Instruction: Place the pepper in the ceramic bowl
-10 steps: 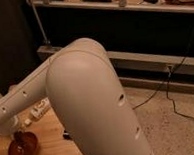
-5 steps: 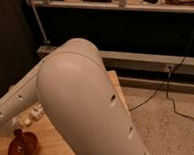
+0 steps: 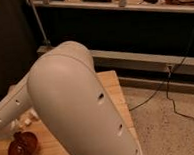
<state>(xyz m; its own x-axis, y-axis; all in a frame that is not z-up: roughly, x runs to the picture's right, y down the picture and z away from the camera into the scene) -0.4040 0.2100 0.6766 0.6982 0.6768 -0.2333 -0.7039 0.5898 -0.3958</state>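
The ceramic bowl (image 3: 22, 146), glossy orange-red, sits on the wooden table (image 3: 111, 86) at the lower left. My white arm (image 3: 77, 108) fills the middle of the view. Its forearm (image 3: 12, 110) slants down to the left and leaves the picture at the left edge, just above the bowl. The gripper at its end is out of view. The pepper does not show; it is hidden or out of view.
Small white items (image 3: 29, 117) lie on the table just behind the bowl. The table's right edge drops to a speckled floor (image 3: 169, 132) with black cables (image 3: 168, 94). Dark shelving (image 3: 137, 24) stands behind, and a dark panel (image 3: 10, 48) at the left.
My arm's big elbow section has swung slightly left, uncovering more of the table's right side. The bowl has stayed in place.
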